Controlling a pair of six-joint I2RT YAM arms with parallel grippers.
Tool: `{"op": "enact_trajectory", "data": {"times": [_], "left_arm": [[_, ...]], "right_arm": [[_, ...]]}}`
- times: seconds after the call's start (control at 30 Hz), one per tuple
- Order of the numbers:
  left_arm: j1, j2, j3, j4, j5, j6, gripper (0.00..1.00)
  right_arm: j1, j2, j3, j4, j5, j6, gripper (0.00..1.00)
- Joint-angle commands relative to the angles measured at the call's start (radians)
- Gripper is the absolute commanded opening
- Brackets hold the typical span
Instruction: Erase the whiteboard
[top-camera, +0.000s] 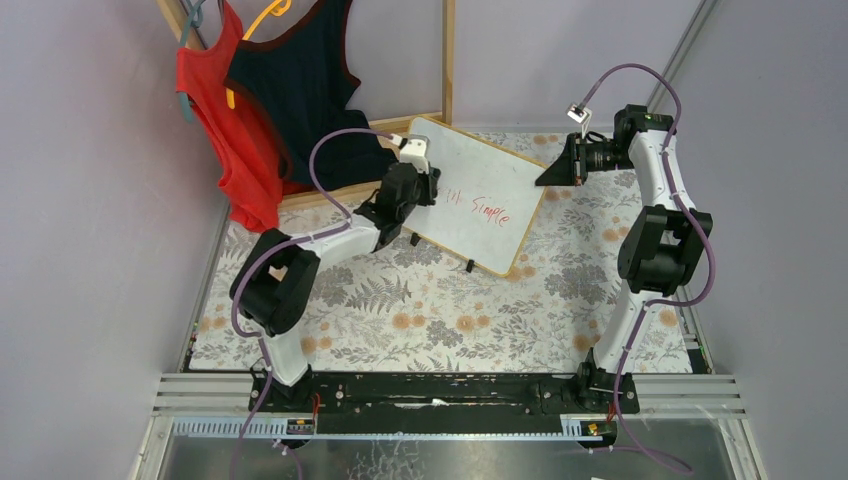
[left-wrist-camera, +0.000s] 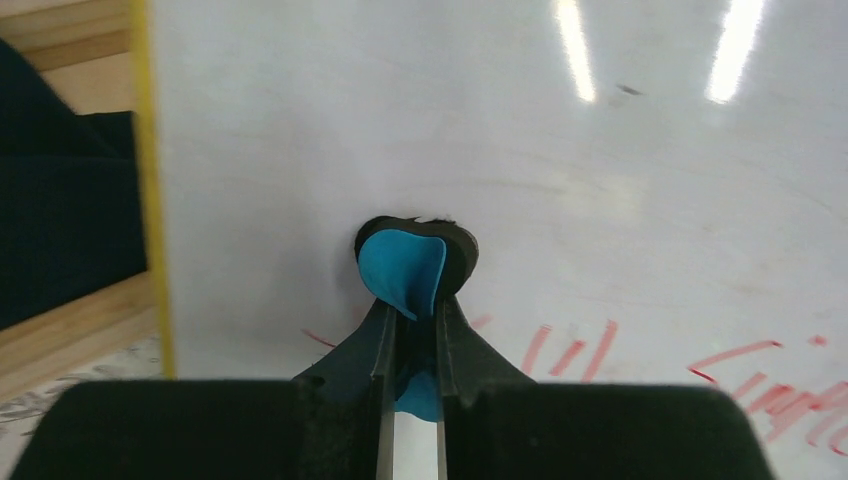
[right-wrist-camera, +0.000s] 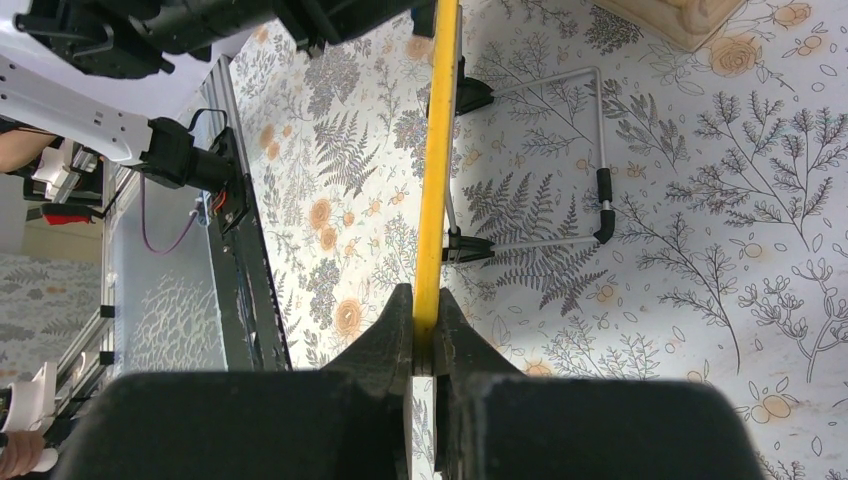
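Observation:
The whiteboard (top-camera: 480, 185) stands tilted on its black feet at the middle back of the table, with red handwriting (top-camera: 490, 208) on its lower part. My left gripper (top-camera: 425, 182) is at the board's left side, shut on a round eraser with a blue top and black pad (left-wrist-camera: 410, 262), which presses on the white surface (left-wrist-camera: 500, 130) just above the red strokes (left-wrist-camera: 570, 350). My right gripper (top-camera: 556, 168) is shut on the board's right edge; in the right wrist view the yellowish frame edge (right-wrist-camera: 438, 150) runs up from between the closed jaws (right-wrist-camera: 425, 305).
A wooden clothes rack (top-camera: 448, 60) stands behind the board with a red top (top-camera: 225, 130) and a black top (top-camera: 310, 90) on hangers. A floral cloth (top-camera: 440, 310) covers the table. The board's wire stand (right-wrist-camera: 600, 180) shows behind it.

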Motion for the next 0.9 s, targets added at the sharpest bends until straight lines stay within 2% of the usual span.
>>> {"op": "enact_trajectory", "data": {"times": [0.0,0.2,0.37,0.63,0.87], "left_arm": [[-0.087,-0.001,-0.013,0.030,0.003,-0.037,0.00],[-0.159,-0.010,-0.015,0.050,-0.017,-0.057,0.00],[-0.165,-0.028,-0.018,0.039,-0.065,-0.027,0.00],[-0.036,-0.054,-0.096,0.013,-0.069,-0.071,0.00],[0.026,-0.081,-0.121,-0.033,-0.152,-0.022,0.00]], "right_arm": [[0.024,0.014,0.026,-0.071,0.021,-0.049,0.00],[0.027,0.015,0.032,-0.081,0.021,-0.055,0.00],[0.027,0.019,0.036,-0.083,0.021,-0.055,0.00],[0.029,0.022,0.036,-0.087,0.020,-0.060,0.00],[0.030,0.022,0.037,-0.094,0.017,-0.069,0.00]]}}
